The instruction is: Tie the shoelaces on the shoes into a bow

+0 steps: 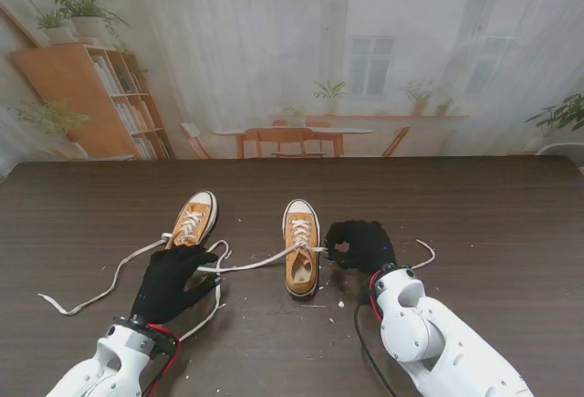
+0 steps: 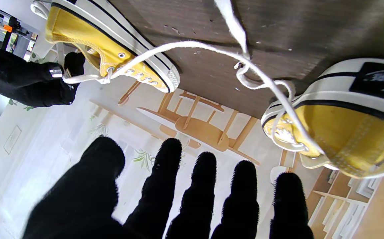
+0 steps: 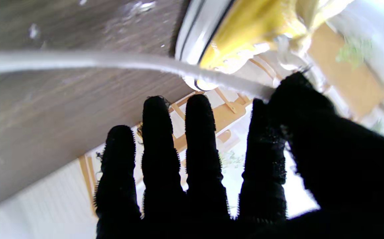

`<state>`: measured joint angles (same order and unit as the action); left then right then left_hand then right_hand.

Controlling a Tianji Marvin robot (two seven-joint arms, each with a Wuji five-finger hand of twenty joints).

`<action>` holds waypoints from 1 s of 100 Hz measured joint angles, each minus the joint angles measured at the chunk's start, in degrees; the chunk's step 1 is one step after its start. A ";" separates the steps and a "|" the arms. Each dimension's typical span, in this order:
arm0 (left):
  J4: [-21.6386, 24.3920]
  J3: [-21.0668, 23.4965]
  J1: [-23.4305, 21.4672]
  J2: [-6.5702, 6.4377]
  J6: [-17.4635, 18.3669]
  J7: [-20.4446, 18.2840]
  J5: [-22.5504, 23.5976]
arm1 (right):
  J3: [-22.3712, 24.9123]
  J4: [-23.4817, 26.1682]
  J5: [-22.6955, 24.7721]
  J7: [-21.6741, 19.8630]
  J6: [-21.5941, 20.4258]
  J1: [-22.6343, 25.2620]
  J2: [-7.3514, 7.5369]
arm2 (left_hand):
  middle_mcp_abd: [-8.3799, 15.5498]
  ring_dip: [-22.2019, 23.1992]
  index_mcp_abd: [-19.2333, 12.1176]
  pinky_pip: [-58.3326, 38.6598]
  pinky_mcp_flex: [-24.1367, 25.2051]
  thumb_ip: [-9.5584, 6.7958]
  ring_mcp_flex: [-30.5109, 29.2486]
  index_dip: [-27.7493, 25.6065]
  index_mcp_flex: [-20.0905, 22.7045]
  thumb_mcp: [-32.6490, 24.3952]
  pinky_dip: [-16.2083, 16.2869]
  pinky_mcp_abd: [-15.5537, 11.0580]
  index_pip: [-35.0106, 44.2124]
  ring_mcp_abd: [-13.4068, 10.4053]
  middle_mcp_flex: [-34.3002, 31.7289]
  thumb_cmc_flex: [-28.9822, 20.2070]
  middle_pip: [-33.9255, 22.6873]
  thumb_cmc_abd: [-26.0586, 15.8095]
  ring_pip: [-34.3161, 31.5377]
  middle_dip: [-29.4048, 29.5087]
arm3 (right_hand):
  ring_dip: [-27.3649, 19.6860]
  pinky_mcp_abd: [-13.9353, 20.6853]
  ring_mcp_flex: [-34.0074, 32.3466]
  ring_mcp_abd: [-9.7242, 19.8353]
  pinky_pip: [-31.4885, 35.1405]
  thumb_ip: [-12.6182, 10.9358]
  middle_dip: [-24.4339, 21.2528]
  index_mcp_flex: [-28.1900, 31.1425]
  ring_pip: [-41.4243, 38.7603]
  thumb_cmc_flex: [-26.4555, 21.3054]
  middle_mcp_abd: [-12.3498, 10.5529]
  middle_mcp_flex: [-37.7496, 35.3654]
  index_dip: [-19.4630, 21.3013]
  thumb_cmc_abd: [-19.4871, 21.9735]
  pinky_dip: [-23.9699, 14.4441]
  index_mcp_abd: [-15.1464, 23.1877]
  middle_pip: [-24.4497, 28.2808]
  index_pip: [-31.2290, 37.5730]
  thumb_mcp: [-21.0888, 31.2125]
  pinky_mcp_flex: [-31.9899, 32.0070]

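Two yellow canvas shoes stand on the dark table, the left shoe and the right shoe. My right hand sits just right of the right shoe, with a white lace pinched between thumb and index finger. A second lace runs from that shoe leftward, past my left hand. The left hand rests nearer to me than the left shoe; its fingers are spread with nothing between them. In the left wrist view the lace crosses another strand near the left shoe.
A long loose lace end trails from the left shoe toward the table's left side. Another lace end curls to the right of my right hand. Small white crumbs lie near the right shoe's heel.
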<state>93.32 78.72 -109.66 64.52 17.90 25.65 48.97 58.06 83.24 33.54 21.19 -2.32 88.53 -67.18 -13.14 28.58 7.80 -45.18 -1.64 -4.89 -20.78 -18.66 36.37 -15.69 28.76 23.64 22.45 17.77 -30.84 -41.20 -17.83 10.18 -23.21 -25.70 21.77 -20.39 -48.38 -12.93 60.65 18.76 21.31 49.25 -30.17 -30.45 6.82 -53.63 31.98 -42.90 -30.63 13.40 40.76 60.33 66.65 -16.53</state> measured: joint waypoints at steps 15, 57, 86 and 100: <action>-0.01 -0.22 0.49 0.00 0.46 -0.29 -0.19 | 1.79 0.89 -17.32 -0.36 -0.46 1.10 -2.15 | 0.00 0.00 0.00 0.00 0.00 0.00 0.00 0.00 0.01 -0.37 0.00 0.00 0.03 0.03 0.00 0.00 0.00 0.00 0.00 0.00 | -1.29 -1.24 -6.33 -1.85 -1.18 0.00 -4.17 -3.42 4.16 -1.57 2.25 -11.39 1.73 2.75 2.36 -4.75 -6.28 3.72 0.00 -3.09; 0.03 -0.16 0.62 -0.02 0.94 -0.61 -0.10 | 6.19 4.51 -42.73 -3.70 6.16 2.51 -5.77 | 0.00 0.00 0.00 0.15 0.01 0.00 0.00 0.00 0.73 -0.91 0.00 0.00 0.84 0.27 0.00 0.00 -0.02 0.00 0.00 0.00 | 1.84 -2.79 -17.54 -3.93 2.93 0.00 -0.93 -6.34 0.45 -4.37 1.70 -20.15 0.85 5.68 2.05 -14.99 10.65 10.76 0.00 -7.51; 2.39 -0.86 1.61 -0.49 0.13 -5.26 -0.06 | 7.57 5.95 -37.98 -8.65 7.96 3.35 -4.84 | 0.00 0.00 0.00 0.74 0.00 0.00 0.00 0.00 0.72 -0.92 -0.04 0.00 -0.54 0.43 -0.59 0.00 -0.61 0.01 0.00 0.00 | 20.98 -12.22 -24.29 1.67 38.10 -0.03 15.78 -9.17 -57.07 -4.24 -4.63 -20.51 0.43 8.57 -14.20 -12.01 30.21 12.12 -2.45 -45.39; 6.42 -3.88 3.82 -1.49 -8.70 -10.57 1.44 | 8.04 7.98 -35.13 -11.95 10.89 3.88 -3.43 | 0.00 0.00 0.01 -1.27 -0.53 0.00 -0.01 1.15 0.53 0.38 1.05 0.00 -4.16 0.40 -0.85 0.00 -0.61 0.66 -0.99 0.00 | 26.49 -4.01 -24.31 5.08 42.10 -0.03 18.48 -9.20 -66.15 -4.15 -5.81 -20.51 -0.31 8.57 -22.18 -11.14 31.03 12.11 -2.48 -48.71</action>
<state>99.74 74.84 -105.84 63.03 9.20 15.08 50.41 66.10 91.23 -1.59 9.23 8.56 92.42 -70.61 -13.14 28.58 7.81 -46.45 -2.16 -4.89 -20.79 -17.51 36.90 -15.30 29.81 23.64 18.29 18.17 -31.69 -41.20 -18.45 10.84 -24.19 -25.70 48.27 -24.40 -72.70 -7.85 102.76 18.73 39.79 40.06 -96.31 -34.60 1.01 -74.14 31.67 -34.33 -52.81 2.27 71.79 72.44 64.16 -65.24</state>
